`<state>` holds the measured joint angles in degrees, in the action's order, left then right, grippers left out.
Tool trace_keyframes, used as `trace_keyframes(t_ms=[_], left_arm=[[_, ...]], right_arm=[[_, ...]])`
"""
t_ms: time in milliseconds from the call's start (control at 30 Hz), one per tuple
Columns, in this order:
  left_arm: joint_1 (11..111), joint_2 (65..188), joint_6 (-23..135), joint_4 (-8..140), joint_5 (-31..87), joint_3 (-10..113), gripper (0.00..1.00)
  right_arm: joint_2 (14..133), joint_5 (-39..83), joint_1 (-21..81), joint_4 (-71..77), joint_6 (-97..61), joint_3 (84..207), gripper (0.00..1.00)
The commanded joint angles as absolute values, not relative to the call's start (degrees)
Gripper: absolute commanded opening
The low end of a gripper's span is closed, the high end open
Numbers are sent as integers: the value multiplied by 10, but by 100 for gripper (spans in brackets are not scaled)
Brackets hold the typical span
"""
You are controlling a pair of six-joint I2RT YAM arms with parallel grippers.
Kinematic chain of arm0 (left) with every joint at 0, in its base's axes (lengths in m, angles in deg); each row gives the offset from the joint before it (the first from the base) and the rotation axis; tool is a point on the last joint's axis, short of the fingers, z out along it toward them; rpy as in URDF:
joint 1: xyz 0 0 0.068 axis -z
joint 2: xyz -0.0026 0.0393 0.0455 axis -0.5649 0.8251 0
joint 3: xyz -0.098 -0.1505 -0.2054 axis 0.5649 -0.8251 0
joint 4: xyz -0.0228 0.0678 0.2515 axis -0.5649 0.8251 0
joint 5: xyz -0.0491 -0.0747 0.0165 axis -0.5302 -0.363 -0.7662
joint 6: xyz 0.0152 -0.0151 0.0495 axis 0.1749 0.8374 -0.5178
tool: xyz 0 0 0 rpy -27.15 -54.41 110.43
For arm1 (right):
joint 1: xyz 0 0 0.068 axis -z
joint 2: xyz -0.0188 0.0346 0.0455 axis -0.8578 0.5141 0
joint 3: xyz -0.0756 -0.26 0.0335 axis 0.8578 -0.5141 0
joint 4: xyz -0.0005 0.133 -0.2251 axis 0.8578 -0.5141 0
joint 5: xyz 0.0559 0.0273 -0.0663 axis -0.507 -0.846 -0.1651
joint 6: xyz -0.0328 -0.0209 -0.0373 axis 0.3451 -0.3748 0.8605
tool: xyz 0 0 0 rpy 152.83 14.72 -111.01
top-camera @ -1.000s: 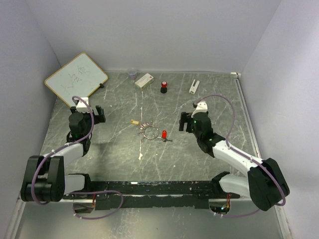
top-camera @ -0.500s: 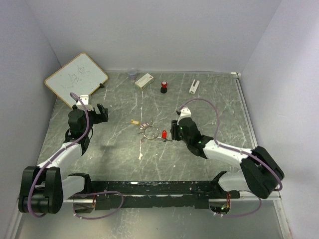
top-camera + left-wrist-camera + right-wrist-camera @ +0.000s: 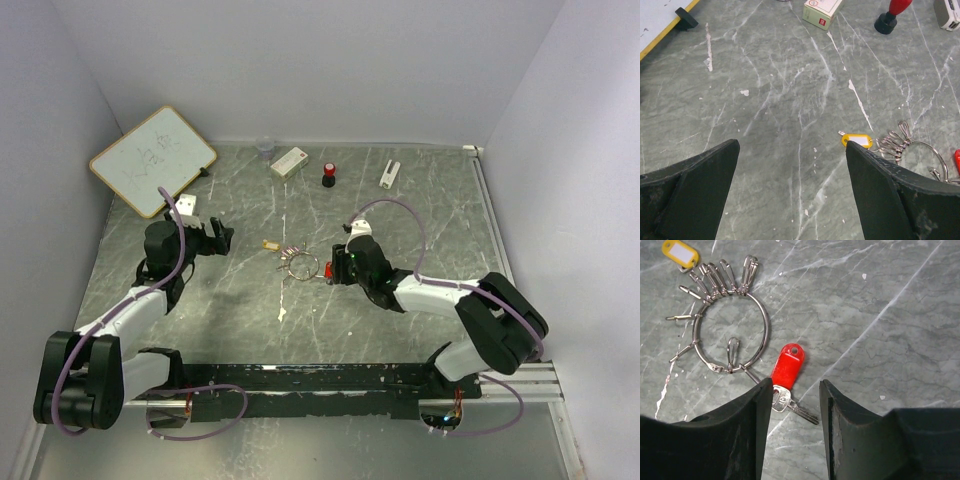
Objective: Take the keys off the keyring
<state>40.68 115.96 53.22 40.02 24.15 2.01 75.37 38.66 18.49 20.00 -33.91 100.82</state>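
**Keyring** (image 3: 767,327): thin round silver wire ring, laid flat near the middle of the counter (image 3: 420,215), between the two pincers and nearer the right one.

**Keys:**
- Small silver pieces (image 3: 749,272) are fanned around the ring's far and left arc, and one hangs inside the loop.
- The yellow-headed key (image 3: 681,253), with a white insert, is found at the outer end of the fan.
- The red-headed key (image 3: 788,366) is set just beside the ring on the right arm's side, with a short silver blade (image 3: 801,411) showing below the red head.
- A thin silver link is seen running from the ring toward that blade. Its end is covered by a finger, so the join cannot be told.

**Right pincer** (image 3: 792,395): lowered over the red-headed key and held partly spread. The blade is seen in the gap and counter is visible between the fingers. Nothing is seen pinched.

**Left pincer** (image 3: 792,150): spread wide, held above bare counter and apart from the ring, with the yellow-headed key near its right finger.

**Surface:** grey-green stone-patterned counter with white veins and pale scuffs. A black rail (image 3: 300,378) is fixed along the near edge.

**Far edge:**
- whiteboard (image 3: 152,160), propped at the left
- clear cup (image 3: 265,148)
- white box (image 3: 290,162)
- red-topped black knob (image 3: 328,175)
- small white device (image 3: 389,174)

**Room:** enclosed by plain pale walls (image 3: 330,70) on three sides.
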Motion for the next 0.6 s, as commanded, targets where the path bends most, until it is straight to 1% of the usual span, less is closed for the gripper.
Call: trace_keyframes(t_ms=[0,233,567], left_arm=[[413,1160,524,399,218,23,99],[417,1152,521,402,242,20,99],[431,1128,515,409,291,11,99]], right_arm=[[772,375,180,219,-349,1027,43],[799,369,174,230,-355,1037,46],[839,385,163,227,-351,1058,46]])
